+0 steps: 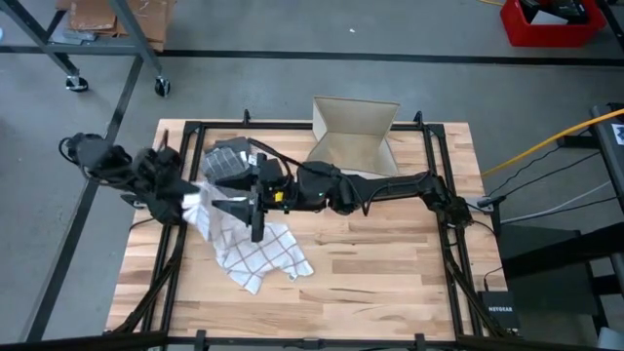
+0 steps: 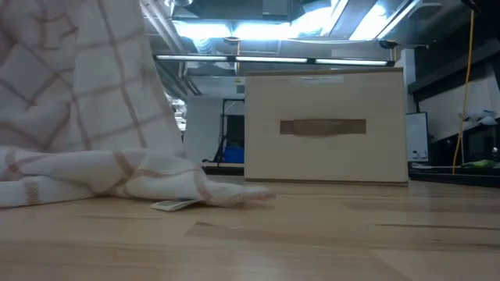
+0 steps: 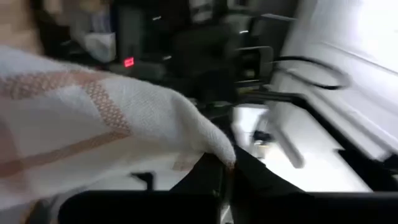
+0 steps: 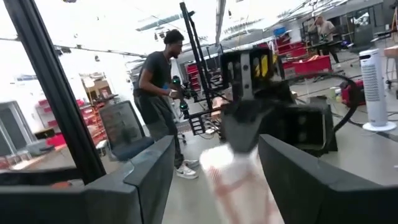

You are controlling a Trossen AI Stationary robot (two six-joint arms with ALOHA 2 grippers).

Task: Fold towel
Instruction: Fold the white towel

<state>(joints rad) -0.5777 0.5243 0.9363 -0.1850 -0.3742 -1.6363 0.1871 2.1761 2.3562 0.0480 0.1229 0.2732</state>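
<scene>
Underneath, a pale wooden table (image 1: 390,263) carries a cardboard box (image 1: 353,132) at its far edge, leaving its near and right boards bare. At the left side, the left gripper (image 1: 191,203) pinches a corner of the checked towel (image 1: 255,255), lifting it while the rest trails down. Opposite, the right gripper (image 1: 234,192) hangs partly open beside that raised corner. A person (image 4: 158,93) stands in the workshop beyond.

An open cardboard box (image 1: 353,135) sits at the far edge of the wooden table (image 1: 390,263). A red bin (image 1: 551,21) rests on the floor beyond. A person (image 4: 158,93) stands in the room, near a white tower fan (image 4: 376,87).
</scene>
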